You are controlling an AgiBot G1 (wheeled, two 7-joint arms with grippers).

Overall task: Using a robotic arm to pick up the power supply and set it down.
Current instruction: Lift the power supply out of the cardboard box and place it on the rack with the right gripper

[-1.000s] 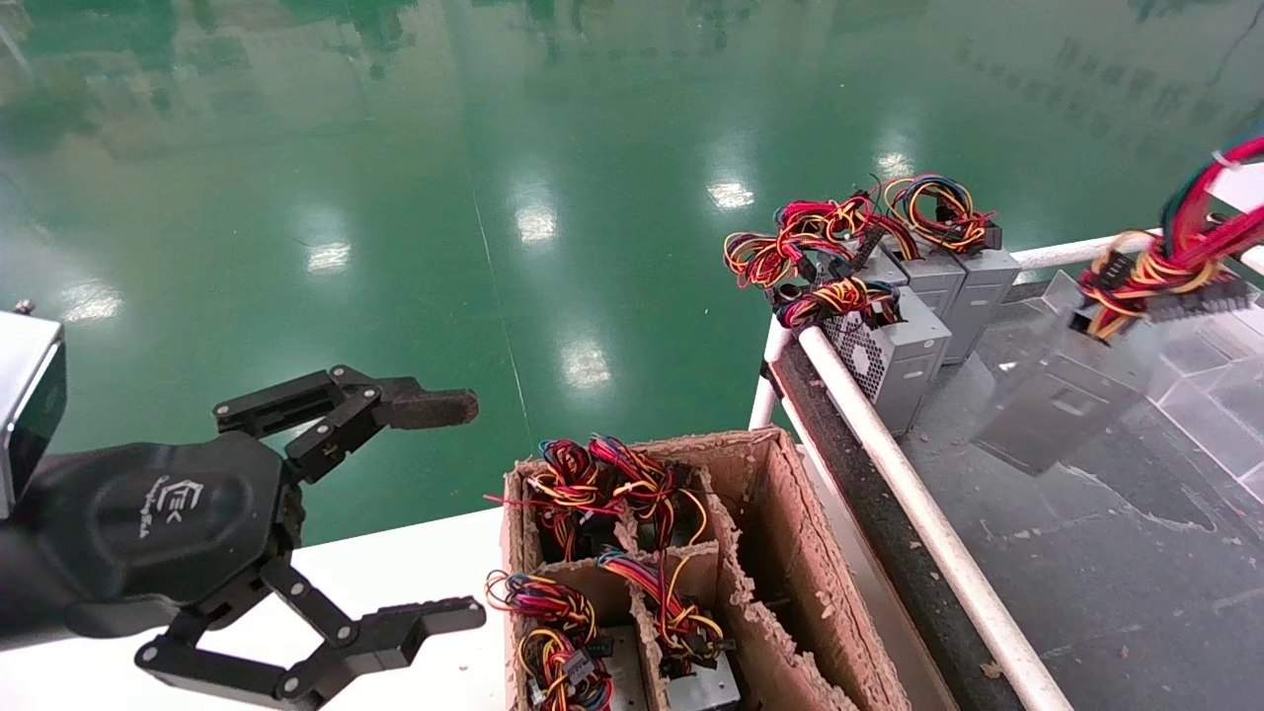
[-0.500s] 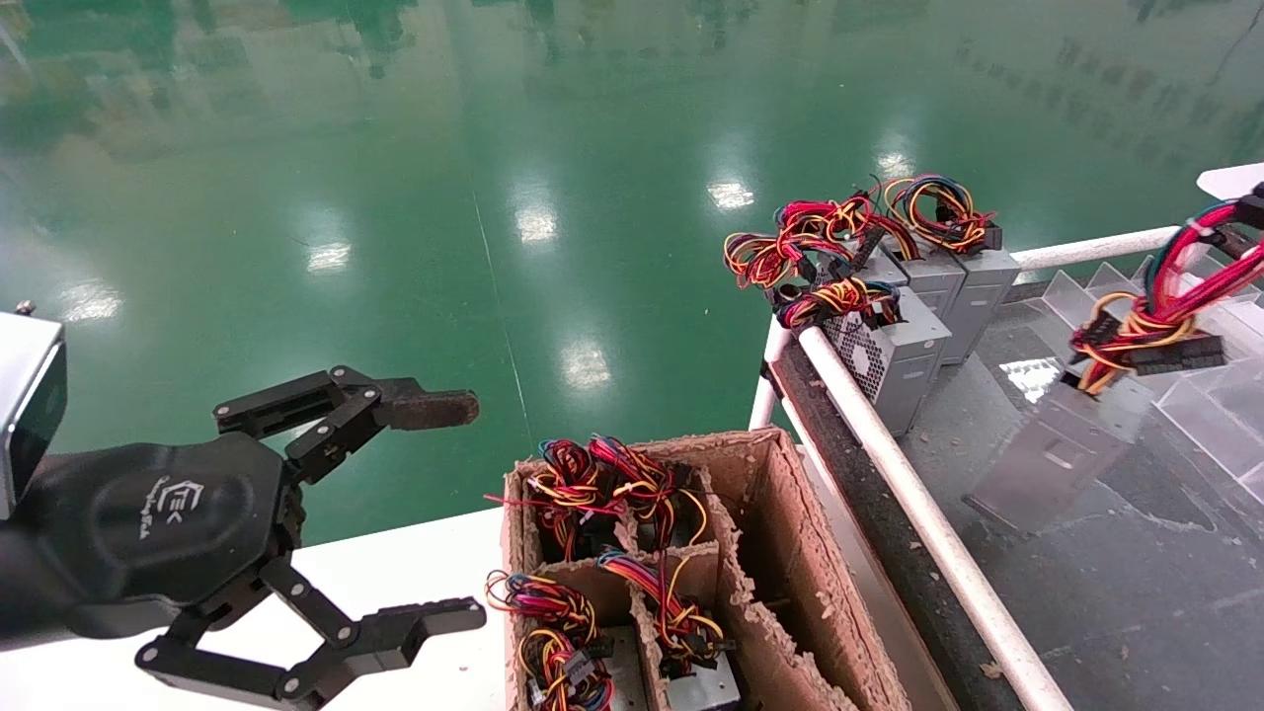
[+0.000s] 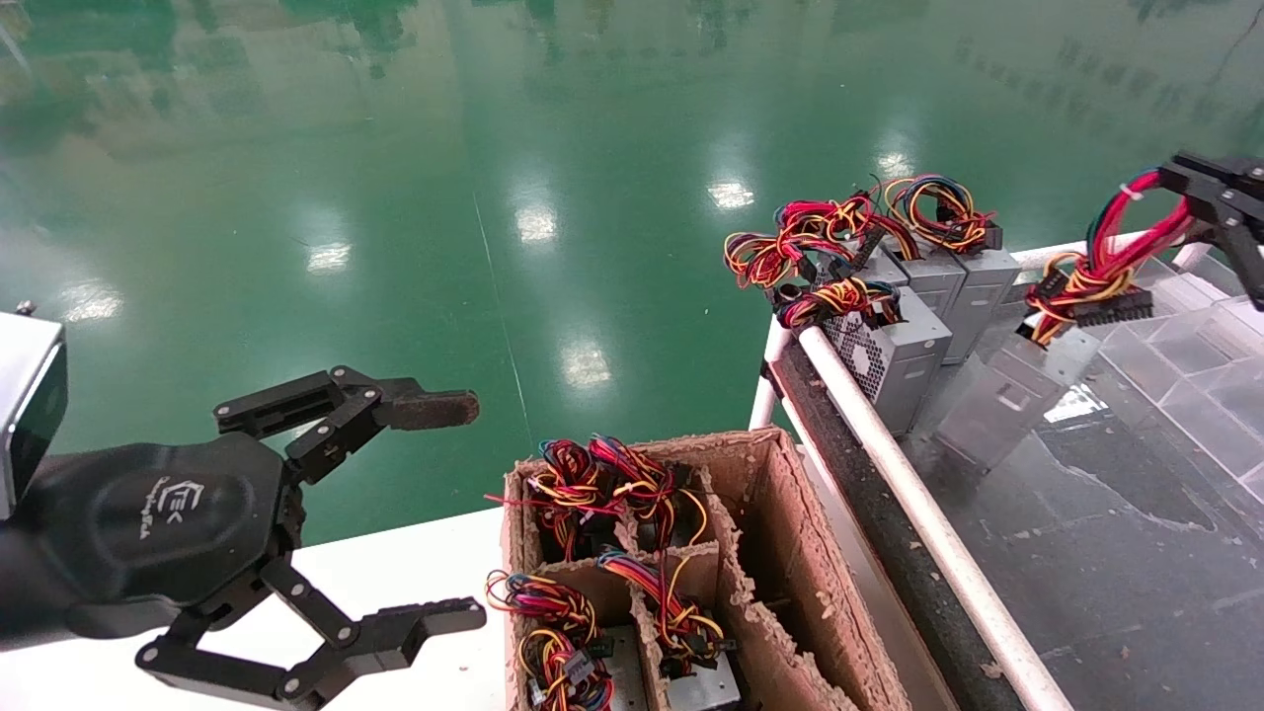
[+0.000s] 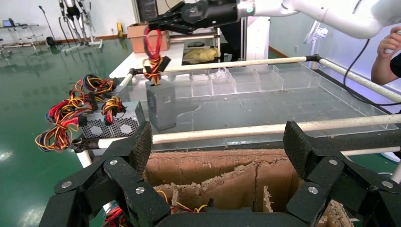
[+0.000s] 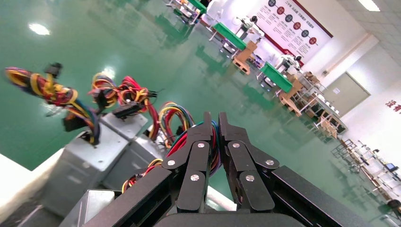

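Upper right: your right gripper (image 3: 1185, 193) pinched the power supply (image 3: 997, 405) by its wire loop (image 3: 1121, 222). Lower left: your left gripper (image 3: 464, 509) gaped wide, empty.

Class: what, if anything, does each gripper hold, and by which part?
The right gripper holds the power supply by its wire loop. The left gripper, open, holds nothing.

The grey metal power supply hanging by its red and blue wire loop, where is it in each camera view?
Head view: grey metal power supply, right of centre.
Left wrist view, upper left, under right gripper.
Right wrist view: only a corner, bottom left.
Shared landmark: row of grey boxes.
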